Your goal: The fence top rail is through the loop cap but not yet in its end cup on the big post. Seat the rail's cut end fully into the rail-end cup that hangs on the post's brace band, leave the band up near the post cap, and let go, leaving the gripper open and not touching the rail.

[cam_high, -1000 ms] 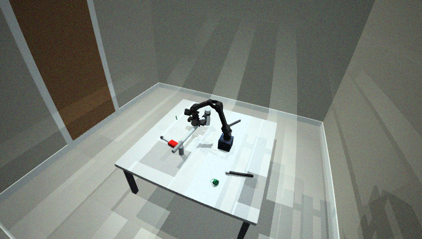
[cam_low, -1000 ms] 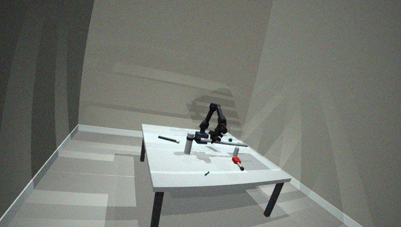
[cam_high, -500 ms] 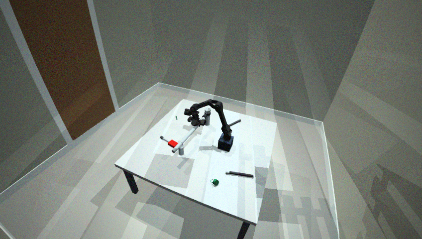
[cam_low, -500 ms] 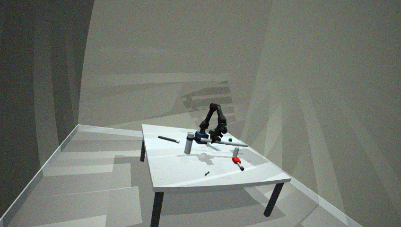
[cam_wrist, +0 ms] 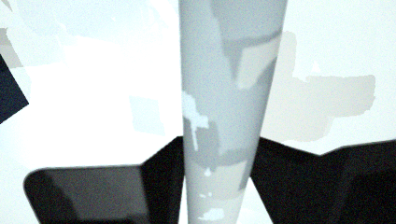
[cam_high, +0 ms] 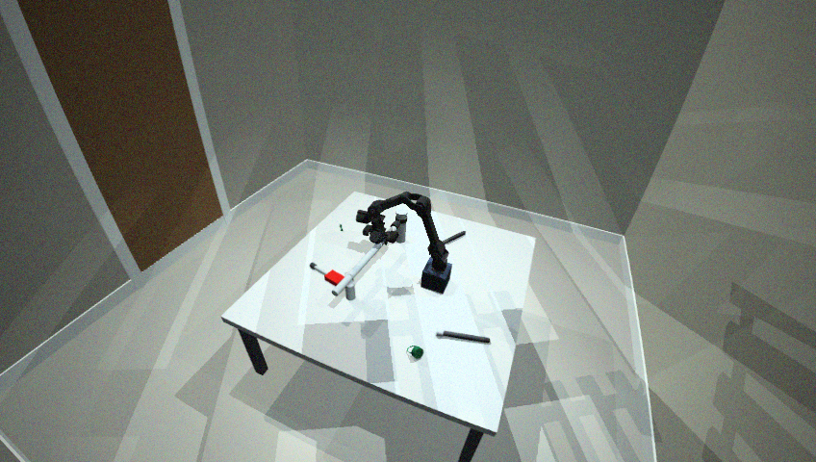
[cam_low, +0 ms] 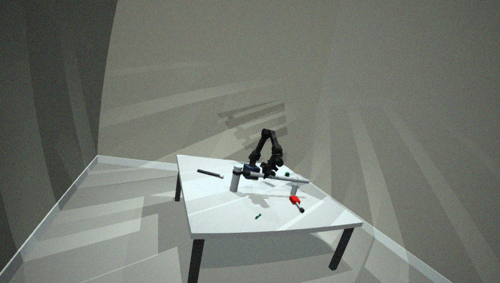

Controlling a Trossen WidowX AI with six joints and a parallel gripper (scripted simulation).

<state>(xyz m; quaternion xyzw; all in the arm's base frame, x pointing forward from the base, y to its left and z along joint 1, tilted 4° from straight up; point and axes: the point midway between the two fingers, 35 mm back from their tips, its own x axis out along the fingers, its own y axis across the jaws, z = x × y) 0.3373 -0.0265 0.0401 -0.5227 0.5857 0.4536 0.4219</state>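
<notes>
The pale rail (cam_high: 360, 267) (cam_low: 284, 178) (cam_wrist: 229, 93) runs roughly level from the short post (cam_high: 350, 292) (cam_low: 293, 190) toward the big post (cam_high: 401, 233) (cam_low: 234, 184). My gripper (cam_high: 384, 238) (cam_low: 269, 174) (cam_wrist: 211, 140) is shut on the rail near its big-post end, one finger on each side. The black brace band (cam_low: 237, 172) sits high, just under the post cap (cam_low: 237, 167). The dark rail-end cup (cam_low: 246, 173) is on the band's rail side, and the rail's end meets it. How deep the end sits inside is hidden. The loop cap is too small to see clearly.
A red block with a rod (cam_high: 333, 277) (cam_low: 294, 200) lies beside the short post. Dark rods (cam_high: 466, 337) (cam_low: 209, 172) and a green cup-like thing (cam_high: 416, 351) (cam_low: 286, 174) lie farther off. A small green piece (cam_high: 341, 227) (cam_low: 257, 216) lies toward one edge.
</notes>
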